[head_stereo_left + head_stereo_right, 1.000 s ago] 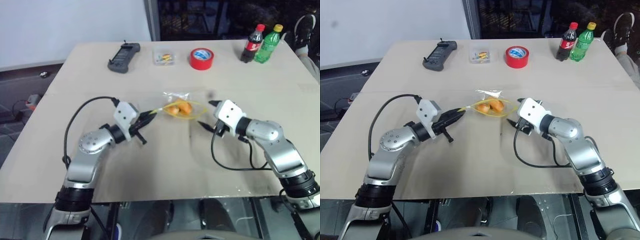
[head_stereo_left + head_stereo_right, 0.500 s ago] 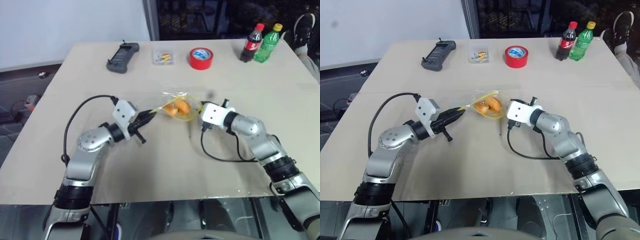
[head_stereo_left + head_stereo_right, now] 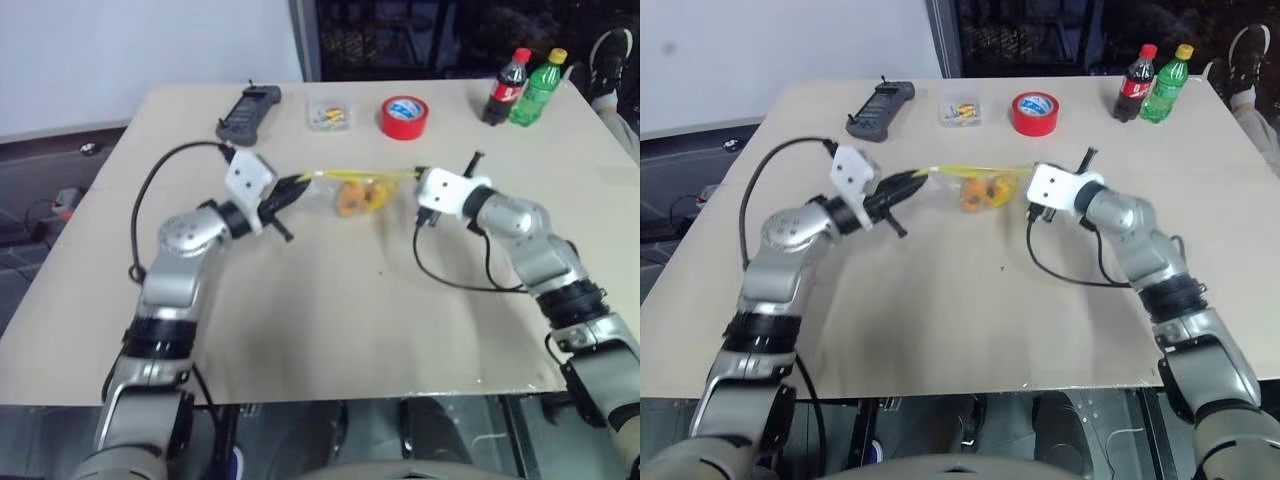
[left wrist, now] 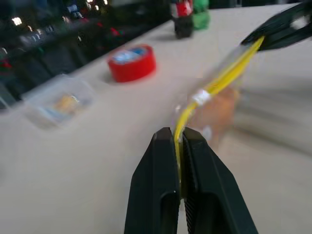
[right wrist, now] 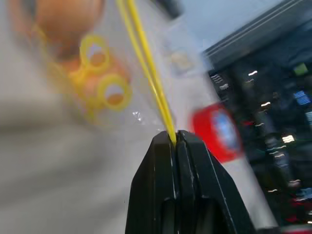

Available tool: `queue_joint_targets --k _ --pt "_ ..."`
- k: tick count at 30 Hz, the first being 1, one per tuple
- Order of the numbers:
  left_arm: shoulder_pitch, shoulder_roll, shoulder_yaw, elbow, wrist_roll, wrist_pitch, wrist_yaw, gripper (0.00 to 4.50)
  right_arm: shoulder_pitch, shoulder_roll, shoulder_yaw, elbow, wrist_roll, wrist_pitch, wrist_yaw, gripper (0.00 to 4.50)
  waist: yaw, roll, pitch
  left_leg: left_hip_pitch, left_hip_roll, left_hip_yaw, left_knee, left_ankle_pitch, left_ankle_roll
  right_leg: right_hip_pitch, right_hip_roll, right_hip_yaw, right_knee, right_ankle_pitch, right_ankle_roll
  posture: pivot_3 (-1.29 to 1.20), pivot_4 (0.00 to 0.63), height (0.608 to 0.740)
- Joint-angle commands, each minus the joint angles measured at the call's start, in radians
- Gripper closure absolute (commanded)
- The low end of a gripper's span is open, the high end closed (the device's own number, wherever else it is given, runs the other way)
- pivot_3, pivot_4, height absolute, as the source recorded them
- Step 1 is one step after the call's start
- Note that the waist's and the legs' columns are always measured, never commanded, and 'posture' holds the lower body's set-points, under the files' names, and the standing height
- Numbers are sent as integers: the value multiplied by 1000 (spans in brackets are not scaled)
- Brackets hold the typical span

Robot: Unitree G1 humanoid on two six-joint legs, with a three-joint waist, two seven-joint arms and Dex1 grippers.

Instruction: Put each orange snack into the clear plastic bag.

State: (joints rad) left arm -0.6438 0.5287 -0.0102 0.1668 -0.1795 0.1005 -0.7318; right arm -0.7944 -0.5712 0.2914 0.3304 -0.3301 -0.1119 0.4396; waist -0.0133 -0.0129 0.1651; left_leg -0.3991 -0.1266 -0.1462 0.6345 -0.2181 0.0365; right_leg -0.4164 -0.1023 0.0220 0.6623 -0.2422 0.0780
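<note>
Thin, wrinkled clear plastic bag (image 3: 350,190) hangs above the table (image 3: 320,310), rounded orange snacks (image 3: 352,197) inside. Left gripper (image 4: 178,141) and right gripper (image 5: 174,139) pinch opposite ends of its yellow seal strip (image 4: 214,85).

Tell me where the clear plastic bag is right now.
In the left eye view the clear plastic bag hangs mid-table, stretched by its yellow seal between the left gripper and right gripper, nearer than the red tape roll.

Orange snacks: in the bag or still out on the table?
In. Both orange snacks sit inside the clear plastic bag, which hangs between the left gripper and right gripper, each shut on its yellow seal strip.
</note>
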Motion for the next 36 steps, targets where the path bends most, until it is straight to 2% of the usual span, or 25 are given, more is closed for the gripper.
queue_joint_targets --k 1,6,9,11,14,16,19,22,25,27,31,34,35,36 --pt "-127 -5 22 138 65 -134 65 4500 -62 -94 -100 61 -34 -20 -69 4449 1 0 0 -2 -1 0 0 0 0 -1 0 0 -1 0 0 0 150 740" --pt "-99 -18 4 114 113 -285 93 4500 42 -164 -155 -101 7 -8 -29 4449 -6 -1 0 -7 -1 0 -1 0 1 -6 -2 1 -5 0 0 0 150 740" --pt "45 -13 -14 -6 136 -340 87 4500 222 -194 -177 -306 23 63 34 4449 -19 -1 -1 -17 -1 0 1 0 1 -18 -2 2 -2 0 0 0 150 740" --pt "137 -12 -26 -66 155 -368 91 4500 318 -203 -177 -408 31 104 74 4449 -25 -1 -1 -17 -1 1 1 0 1 -18 -2 3 -1 0 0 0 150 740" --pt "242 -26 -55 -142 194 -369 113 4500 426 -172 -185 -497 41 169 76 3643 -25 0 -1 -16 -1 1 2 0 1 -18 -1 4 2 1 1 0 150 740" --pt "277 -31 -69 -176 212 -368 123 4500 477 -166 -196 -546 42 203 80 2659 -20 1 0 -14 -1 1 3 0 0 -16 0 4 3 5 2 0 150 740" --pt "305 -35 -83 -214 253 -375 144 4500 587 -171 -253 -689 147 277 159 1314 -1 1 0 -13 0 0 6 1 1 -14 2 4 2 9 3 0 150 740" --pt "307 -25 -94 -234 297 -389 153 4500 629 -202 -295 -826 252 312 253 1314 6 1 0 -13 2 0 11 1 1 -10 4 3 1 10 4 0 150 740" --pt "309 -13 -105 -242 325 -404 151 4500 551 -164 -248 -878 296 366 275 1314 -2 1 0 -13 2 0 14 0 1 -8 4 3 0 12 6 0 150 740" --pt "310 -9 -114 -245 340 -411 153 4500 465 -102 -173 -887 302 402 275 1314 -3 1 0 -11 3 1 14 0 1 -7 5 4 0 13 6 0 150 740" --pt "309 -10 -128 -249 350 -409 148 4500 263 93 34 -794 247 463 256 1314 -2 1 0 -6 7 0 12 0 1 -3 9 3 -1 13 5 0 150 740" --pt "311 -11 -129 -257 352 -404 149 4500 209 163 96 -735 218 456 250 1314 2 1 0 -5 8 1 12 0 1 -3 10 4 -1 13 5 0 150 740" --pt "313 -10 -128 -261 352 -402 150 4500 202 171 110 -723 210 445 253 1813 7 1 0 -5 7 0 11 1 0 -3 10 4 -2 14 4 0 150 740" --pt "316 -9 -127 -264 351 -398 151 4500 194 177 117 -711 203 437 254 2076 11 1 0 -5 7 0 11 1 -1 -3 9 3 -2 14 4 0 150 740"
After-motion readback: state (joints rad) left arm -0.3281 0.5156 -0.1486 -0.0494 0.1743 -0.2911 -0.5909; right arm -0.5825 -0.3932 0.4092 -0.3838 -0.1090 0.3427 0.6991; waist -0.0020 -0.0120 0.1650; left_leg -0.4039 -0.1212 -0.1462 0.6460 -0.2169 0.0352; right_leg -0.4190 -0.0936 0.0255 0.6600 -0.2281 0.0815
